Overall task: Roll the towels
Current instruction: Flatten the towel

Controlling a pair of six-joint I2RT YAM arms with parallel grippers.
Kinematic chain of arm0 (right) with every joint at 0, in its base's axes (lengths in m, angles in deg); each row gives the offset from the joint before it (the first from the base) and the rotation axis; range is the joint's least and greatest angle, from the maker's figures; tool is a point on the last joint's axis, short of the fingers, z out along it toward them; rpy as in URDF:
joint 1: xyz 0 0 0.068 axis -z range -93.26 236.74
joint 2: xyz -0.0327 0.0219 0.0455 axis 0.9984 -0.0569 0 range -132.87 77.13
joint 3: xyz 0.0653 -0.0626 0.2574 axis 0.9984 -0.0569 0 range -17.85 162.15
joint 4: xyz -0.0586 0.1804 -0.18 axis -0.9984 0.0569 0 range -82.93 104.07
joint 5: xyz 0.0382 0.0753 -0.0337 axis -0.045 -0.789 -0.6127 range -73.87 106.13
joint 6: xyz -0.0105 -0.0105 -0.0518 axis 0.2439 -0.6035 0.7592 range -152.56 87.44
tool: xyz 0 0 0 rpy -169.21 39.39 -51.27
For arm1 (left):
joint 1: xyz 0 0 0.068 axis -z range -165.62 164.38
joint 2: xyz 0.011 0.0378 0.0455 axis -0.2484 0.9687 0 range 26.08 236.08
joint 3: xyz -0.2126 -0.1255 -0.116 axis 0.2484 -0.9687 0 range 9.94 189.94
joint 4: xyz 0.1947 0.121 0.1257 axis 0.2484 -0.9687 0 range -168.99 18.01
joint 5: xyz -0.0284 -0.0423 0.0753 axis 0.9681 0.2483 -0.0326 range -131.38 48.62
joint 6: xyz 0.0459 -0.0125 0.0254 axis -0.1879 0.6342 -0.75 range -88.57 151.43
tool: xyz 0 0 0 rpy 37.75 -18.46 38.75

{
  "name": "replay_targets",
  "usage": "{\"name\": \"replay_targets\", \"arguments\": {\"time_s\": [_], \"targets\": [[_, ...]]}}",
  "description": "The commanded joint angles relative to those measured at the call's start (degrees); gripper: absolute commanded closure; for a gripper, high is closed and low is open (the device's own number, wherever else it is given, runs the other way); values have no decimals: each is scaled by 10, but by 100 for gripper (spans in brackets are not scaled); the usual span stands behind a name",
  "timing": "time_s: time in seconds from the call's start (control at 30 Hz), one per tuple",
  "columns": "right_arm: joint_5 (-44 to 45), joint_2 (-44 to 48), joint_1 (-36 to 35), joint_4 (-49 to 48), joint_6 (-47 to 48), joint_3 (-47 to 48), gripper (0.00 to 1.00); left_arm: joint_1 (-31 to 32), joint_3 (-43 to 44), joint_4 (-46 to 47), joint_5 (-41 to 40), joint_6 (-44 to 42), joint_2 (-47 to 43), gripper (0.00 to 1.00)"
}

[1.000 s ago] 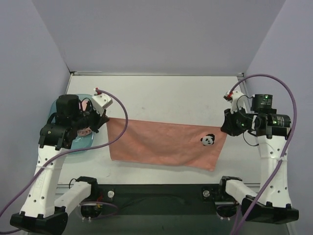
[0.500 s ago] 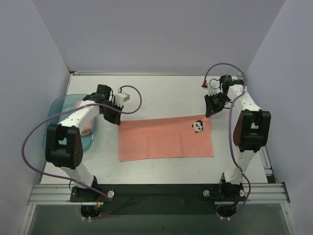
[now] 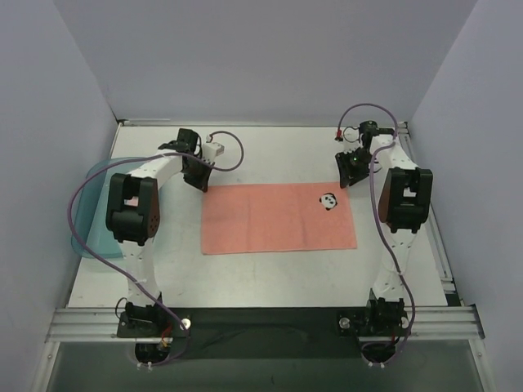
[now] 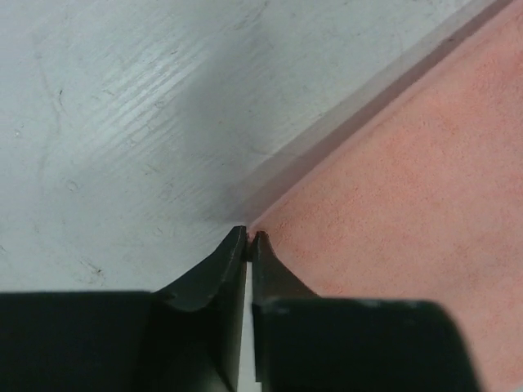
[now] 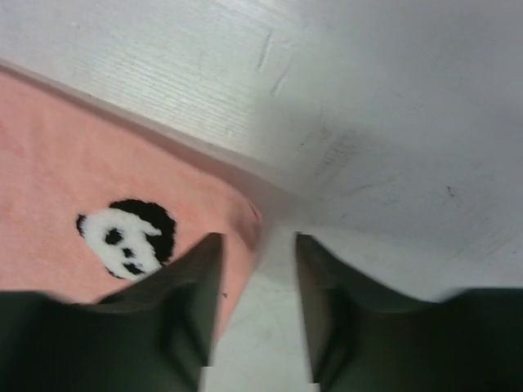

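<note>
As the towel [image 3: 278, 218] has shifted farther back, left jaws press together at its corner, right jaws spread.

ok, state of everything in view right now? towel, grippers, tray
towel: unrolled, lying flat on the table, panda patch face up near its far right corner.
left gripper: shut, tips at the towel's far left corner; whether it pinches the cloth is unclear.
right gripper: open, at the towel's far right corner.
tray: at the table's left edge, partly hidden by the left arm; contents not visible.
</note>
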Motion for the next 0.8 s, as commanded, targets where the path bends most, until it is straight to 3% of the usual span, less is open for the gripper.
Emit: {"name": "replay_targets", "arguments": {"time_s": [0.0, 0.03, 0.1, 0.17, 0.2, 0.23, 0.33, 0.43, 0.47, 0.57, 0.67, 0.77], "targets": [[48, 14, 5, 20, -7, 29, 52, -7, 42, -7, -33, -2, 3, 80], [51, 22, 6, 24, -8, 29, 46, -8, 47, -17, -15, -7, -3, 68], [45, 57, 11, 34, -9, 26, 35, -9, 48, -41, 2, -12, -39, 56], [23, 103, 15, 64, -7, 20, 33, -9, 28, -63, 35, -17, -97, 41], [14, 121, 18, 77, -5, 15, 32, -9, 16, -69, 44, -20, -119, 39], [3, 139, 18, 99, -1, -6, 32, -9, 4, -74, 50, -22, -141, 28], [-36, 207, 15, 144, 0, -70, 29, -8, -50, -103, 74, -38, -216, 27], [-67, 259, 1, 173, -5, -165, 44, -6, -113, -153, 122, -64, -263, 46], [-70, 279, -4, 174, -10, -188, 57, -3, -131, -156, 117, -51, -277, 69], [-82, 298, -26, 167, -25, -265, 76, 8, -196, -156, 130, -24, -295, 96], [-91, 297, -34, 153, -36, -305, 84, 29, -255, -137, 133, -9, -307, 99], [-75, 286, -34, 134, -39, -318, 85, 49, -289, -118, 128, -2, -304, 100]]}}
